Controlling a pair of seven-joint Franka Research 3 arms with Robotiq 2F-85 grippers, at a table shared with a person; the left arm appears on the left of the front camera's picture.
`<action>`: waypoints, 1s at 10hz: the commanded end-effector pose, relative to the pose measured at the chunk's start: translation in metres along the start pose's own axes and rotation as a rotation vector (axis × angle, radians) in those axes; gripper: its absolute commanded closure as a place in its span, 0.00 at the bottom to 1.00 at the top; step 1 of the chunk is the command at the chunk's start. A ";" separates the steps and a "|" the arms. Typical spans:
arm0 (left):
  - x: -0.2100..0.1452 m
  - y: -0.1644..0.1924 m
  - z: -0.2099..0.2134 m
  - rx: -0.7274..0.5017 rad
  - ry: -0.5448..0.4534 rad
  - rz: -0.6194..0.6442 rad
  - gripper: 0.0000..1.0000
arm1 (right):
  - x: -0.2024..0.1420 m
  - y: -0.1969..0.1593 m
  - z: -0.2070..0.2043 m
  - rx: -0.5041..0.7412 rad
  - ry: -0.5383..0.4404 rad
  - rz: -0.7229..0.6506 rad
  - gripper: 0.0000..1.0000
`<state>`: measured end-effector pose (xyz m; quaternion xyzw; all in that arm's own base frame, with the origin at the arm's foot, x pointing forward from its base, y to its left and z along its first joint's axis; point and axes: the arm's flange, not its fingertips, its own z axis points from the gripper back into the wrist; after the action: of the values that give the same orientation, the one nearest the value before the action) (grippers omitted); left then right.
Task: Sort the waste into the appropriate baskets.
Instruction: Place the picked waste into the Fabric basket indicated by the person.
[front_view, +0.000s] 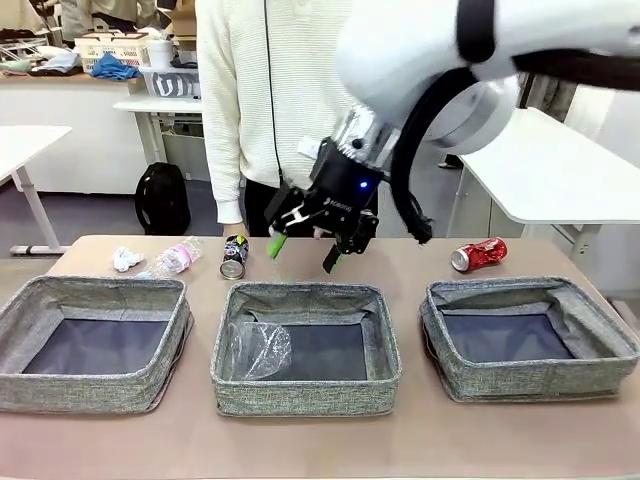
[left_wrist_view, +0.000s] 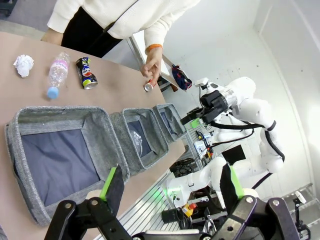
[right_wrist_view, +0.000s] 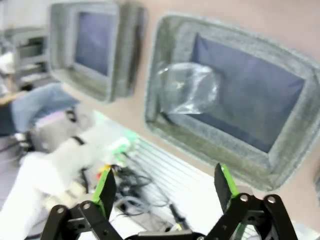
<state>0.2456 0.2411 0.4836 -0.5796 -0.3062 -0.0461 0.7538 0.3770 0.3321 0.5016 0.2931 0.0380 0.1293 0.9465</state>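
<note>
Hovering over the middle basket, right tool spread, pointing down; clear bottle lying against its left wall. Left tool hanging spread near the worktop near edge. Wad, capped bottle, black can, red can lying along the far edge.

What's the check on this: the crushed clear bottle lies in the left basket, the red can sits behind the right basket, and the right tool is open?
One slip: the clear bottle lies in the middle basket, not the left, as the front view shows. The red can does sit behind the right basket, and the right tool is open.
</note>
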 end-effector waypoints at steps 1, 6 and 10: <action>0.001 -0.002 0.000 -0.016 -0.009 -0.017 0.00 | -0.055 -0.063 0.038 0.271 -0.117 -0.014 0.00; 0.001 -0.002 0.000 -0.016 -0.009 -0.017 0.00 | -0.161 -0.245 0.122 0.623 -0.333 -0.057 0.00; 0.001 -0.002 0.000 -0.016 -0.009 -0.017 0.00 | -0.239 -0.324 0.103 0.717 -0.386 -0.126 0.00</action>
<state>0.2460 0.2411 0.4831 -0.5794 -0.3060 -0.0467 0.7539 0.2932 -0.0668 0.4497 0.6080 -0.0485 -0.0165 0.7923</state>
